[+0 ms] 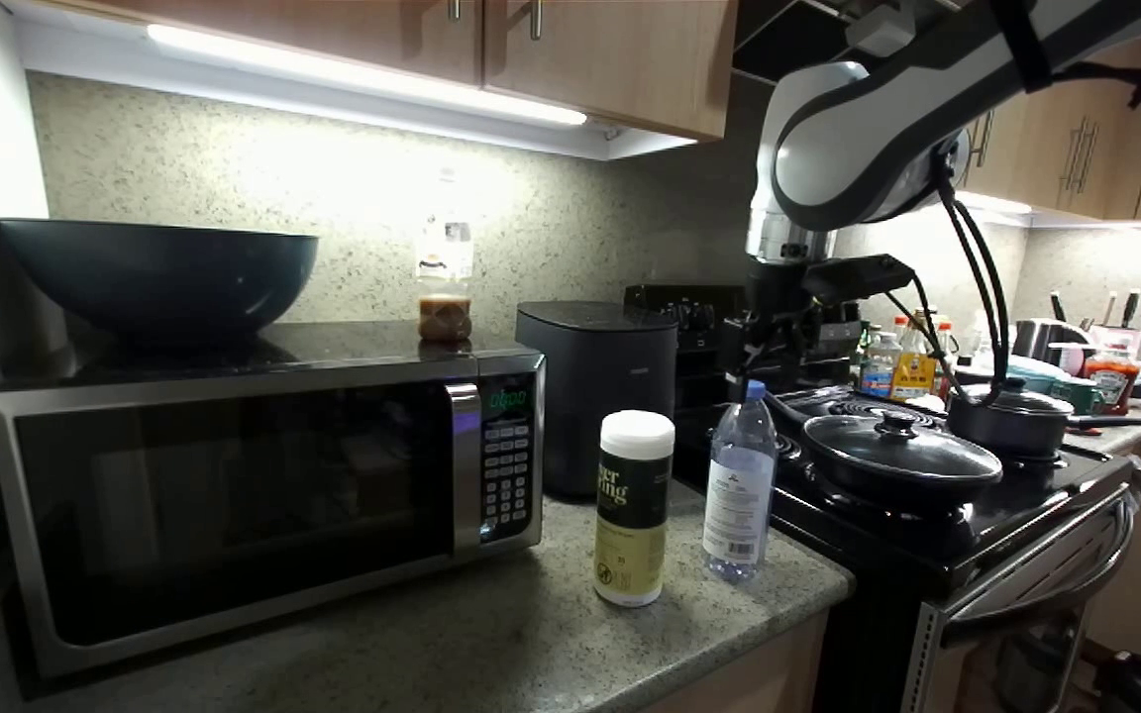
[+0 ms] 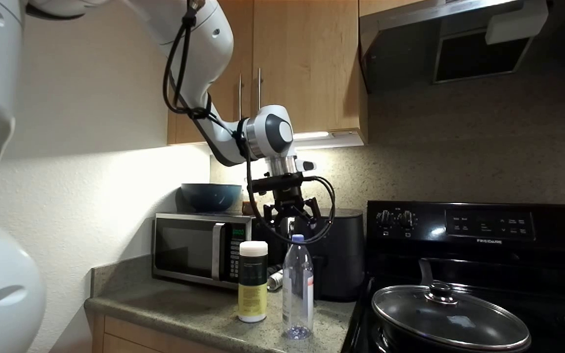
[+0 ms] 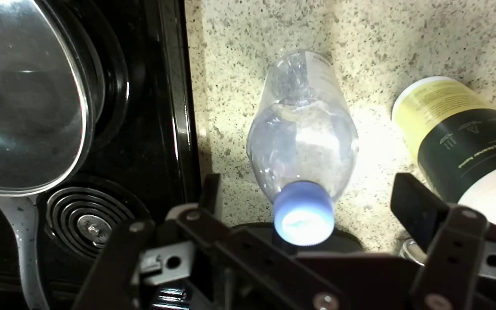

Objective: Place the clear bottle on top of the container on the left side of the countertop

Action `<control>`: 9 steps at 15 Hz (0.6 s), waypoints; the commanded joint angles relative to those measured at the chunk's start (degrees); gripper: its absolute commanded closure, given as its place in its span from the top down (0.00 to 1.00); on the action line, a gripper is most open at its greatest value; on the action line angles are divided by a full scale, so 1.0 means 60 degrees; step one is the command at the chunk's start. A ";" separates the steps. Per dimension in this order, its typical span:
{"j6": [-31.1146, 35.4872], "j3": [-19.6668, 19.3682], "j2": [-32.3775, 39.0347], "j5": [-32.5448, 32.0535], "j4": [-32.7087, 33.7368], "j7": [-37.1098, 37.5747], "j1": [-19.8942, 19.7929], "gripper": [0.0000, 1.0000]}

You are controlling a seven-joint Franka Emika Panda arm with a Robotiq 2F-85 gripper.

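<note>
Near the top of the clear bottle [image 1: 737, 505], I hold my gripper [image 3: 309, 189] with its fingers spread wide, one to either side of the blue cap [image 3: 304, 213] in the wrist view. The bottle stands upright on the countertop [image 1: 412, 634], beside the white-lidded container [image 1: 632, 535].

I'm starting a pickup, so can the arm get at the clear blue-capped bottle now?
Probably yes: the open tool hangs over the clear bottle, its fingers spread either side of the blue cap in the wrist view, with nothing visible blocking. The container beside it stands apart but might crowd one finger.
</note>
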 commanded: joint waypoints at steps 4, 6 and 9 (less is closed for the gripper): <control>0.0267 -0.0137 0.0338 0.0040 0.0210 -0.0263 0.0046 1.00; 0.0287 -0.0150 0.0441 0.0053 0.0305 -0.0316 0.0045 1.00; 0.0304 -0.0156 0.0602 0.0082 0.0510 -0.0372 0.0050 1.00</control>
